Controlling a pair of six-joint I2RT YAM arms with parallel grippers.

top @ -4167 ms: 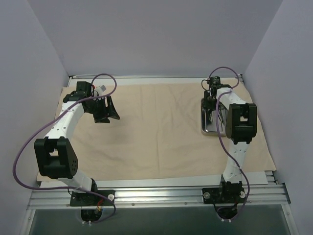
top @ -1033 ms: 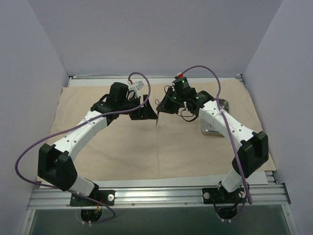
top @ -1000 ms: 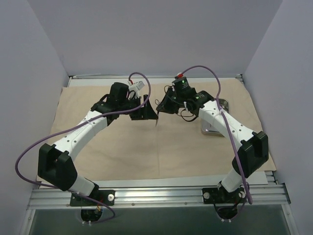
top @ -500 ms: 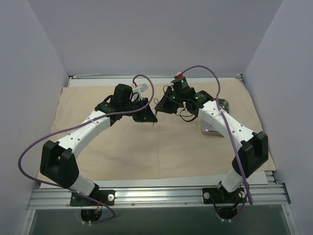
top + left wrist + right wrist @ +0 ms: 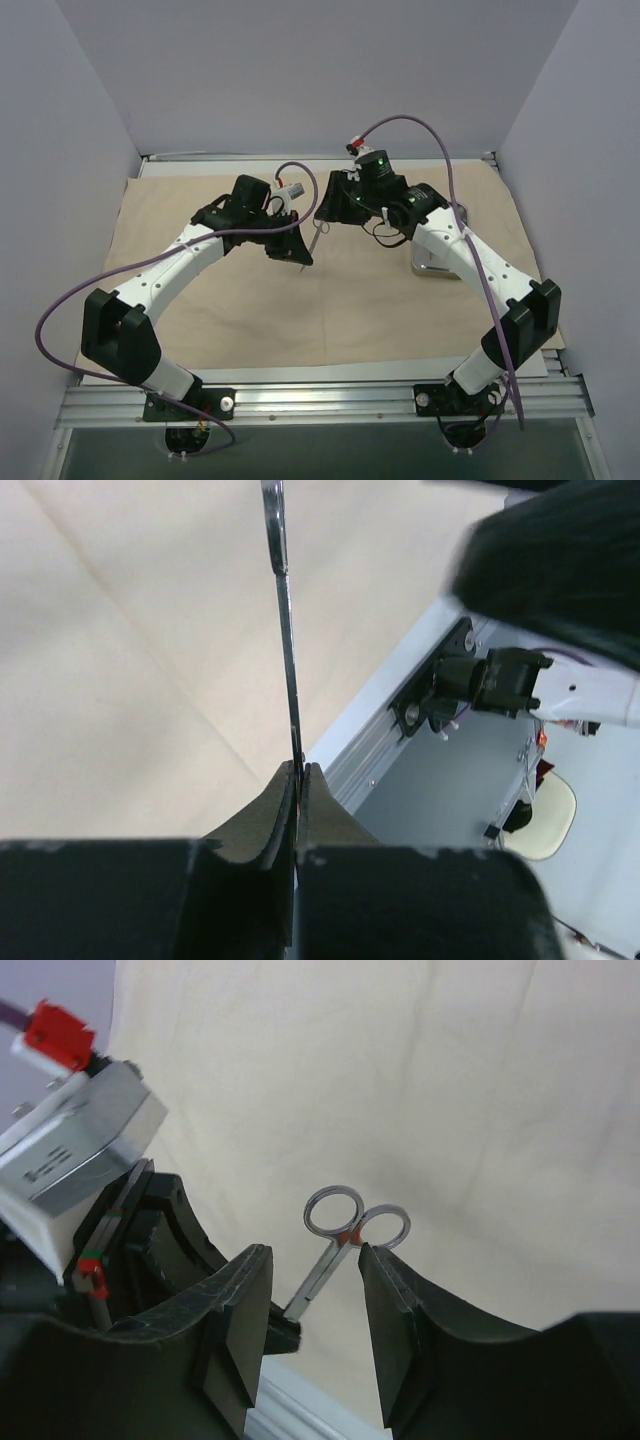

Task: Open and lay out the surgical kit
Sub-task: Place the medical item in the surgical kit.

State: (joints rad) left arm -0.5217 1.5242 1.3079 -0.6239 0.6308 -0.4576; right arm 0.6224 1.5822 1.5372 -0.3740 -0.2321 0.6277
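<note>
Spread beige cloth (image 5: 250,310); steel tray (image 5: 425,267) at its right, partly behind the arm. Above mid-cloth, left gripper (image 5: 298,780) clenched on the scissors (image 5: 288,660) by the blade tip. Right gripper (image 5: 315,1270) released, fingers flanking the rings, seemingly clear. Withdraw right straight back, then lay scissors flat.

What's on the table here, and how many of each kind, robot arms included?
Arms: 2
Cloth: 1
Tray: 1
Scissors: 1
Total: 5
The right arm hides most of the tray, so more tools may lie unseen in it.
</note>
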